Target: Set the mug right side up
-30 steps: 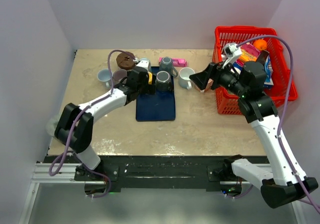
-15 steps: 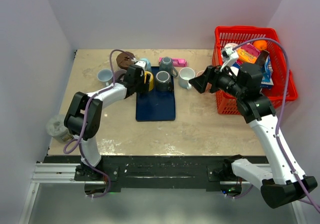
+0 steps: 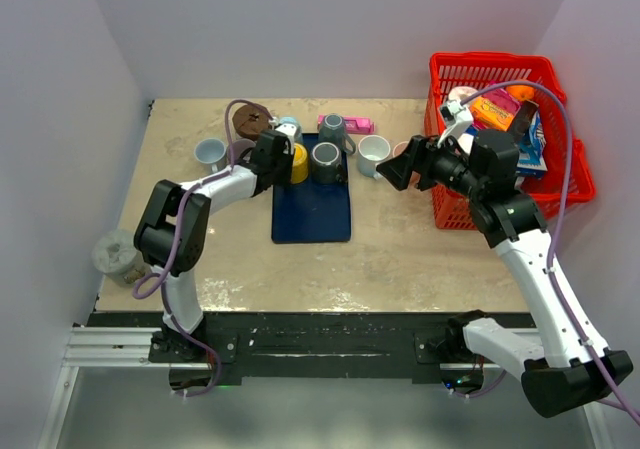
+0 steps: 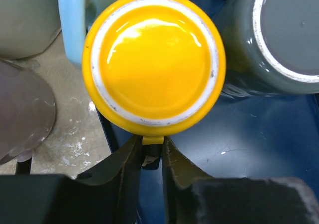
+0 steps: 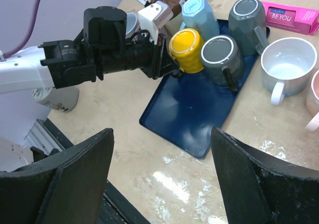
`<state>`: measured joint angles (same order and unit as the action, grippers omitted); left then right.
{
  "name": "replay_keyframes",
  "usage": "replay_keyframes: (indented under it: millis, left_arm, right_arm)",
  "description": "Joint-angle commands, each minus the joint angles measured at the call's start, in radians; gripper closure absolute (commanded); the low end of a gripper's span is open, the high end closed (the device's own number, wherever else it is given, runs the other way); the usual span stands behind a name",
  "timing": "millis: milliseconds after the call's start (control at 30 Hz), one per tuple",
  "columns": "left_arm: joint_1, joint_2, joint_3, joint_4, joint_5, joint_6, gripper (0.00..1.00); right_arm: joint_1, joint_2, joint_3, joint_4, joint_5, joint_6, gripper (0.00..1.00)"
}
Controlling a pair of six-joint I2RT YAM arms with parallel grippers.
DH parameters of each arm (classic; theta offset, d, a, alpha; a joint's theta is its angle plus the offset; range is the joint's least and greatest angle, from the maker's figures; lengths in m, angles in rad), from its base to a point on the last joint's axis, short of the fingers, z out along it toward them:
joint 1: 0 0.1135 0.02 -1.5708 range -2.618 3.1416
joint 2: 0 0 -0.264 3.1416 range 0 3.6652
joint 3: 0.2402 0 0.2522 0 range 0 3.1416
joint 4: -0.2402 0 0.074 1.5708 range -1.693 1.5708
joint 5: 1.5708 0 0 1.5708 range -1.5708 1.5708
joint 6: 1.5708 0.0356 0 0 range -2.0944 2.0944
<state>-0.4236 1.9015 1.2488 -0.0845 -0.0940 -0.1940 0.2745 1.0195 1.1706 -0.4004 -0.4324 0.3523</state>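
Note:
A yellow mug [image 3: 297,162] stands bottom up at the far left corner of the blue tray [image 3: 312,221]. Its glazed base [image 4: 153,62] fills the left wrist view. My left gripper [image 4: 151,146] is shut on the mug's handle, which shows as a yellow tab pinched between the fingers. From the right wrist view, the left gripper [image 5: 167,62] reaches in from the left and meets the yellow mug [image 5: 185,43] at its side. My right gripper [image 3: 392,169] hovers open above the table, right of the tray, with nothing between its fingers [image 5: 75,184].
Two grey mugs [image 3: 326,161] [image 3: 333,129] and a light blue one [image 3: 290,129] also sit bottom up on or by the tray. A white mug [image 3: 373,152], a pink box [image 3: 357,124] and a brown object [image 3: 250,121] stand nearby. A red basket [image 3: 565,184] fills the right.
The left gripper has moved down to the yellow mug and shut on its handle. The right arm has moved slightly down.

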Motion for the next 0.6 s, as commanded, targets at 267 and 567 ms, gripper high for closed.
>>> replay_keyframes:
  millis: [267,567]
  left_arm:
    - [0.003,-0.016,0.035,0.006,-0.004,-0.008,1.00]
    - [-0.006,-0.183,-0.032,-0.018,0.144,-0.116,1.00]
  right_arm:
    - [-0.001,-0.025,-0.022,0.025,0.004,0.031,0.19]
    - [-0.001,-0.050,-0.081,0.081,-0.104,0.073,0.19]
